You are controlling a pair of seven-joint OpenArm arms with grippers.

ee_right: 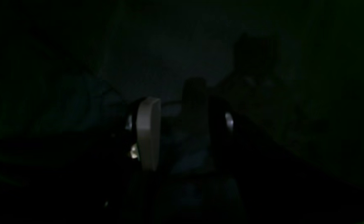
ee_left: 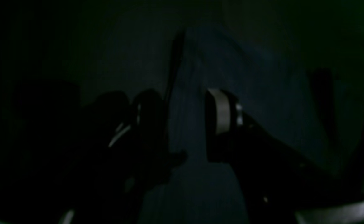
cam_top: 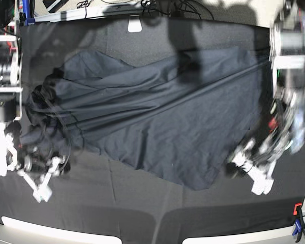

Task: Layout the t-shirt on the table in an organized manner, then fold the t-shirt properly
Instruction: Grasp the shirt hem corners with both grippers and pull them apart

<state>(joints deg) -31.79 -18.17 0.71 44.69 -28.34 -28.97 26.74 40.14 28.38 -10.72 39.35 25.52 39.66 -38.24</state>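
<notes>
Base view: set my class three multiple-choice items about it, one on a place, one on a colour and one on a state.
1. Where is the shirt bunched up?
A. at the view's left end
B. at the view's right end
C. hanging over the near edge of the table

2. What colour is the clamp at the near right corner?
A. yellow
B. green
C. blue with red

3. What state is the shirt in?
A. folded into a neat square
B. spread out, creased, not folded
C. rolled into a tube

Answers:
1 A, the cloth gathers into a dark heap on the left.
2 C, it has a blue body with a red top.
3 B, long creases fan across one open layer.
</notes>
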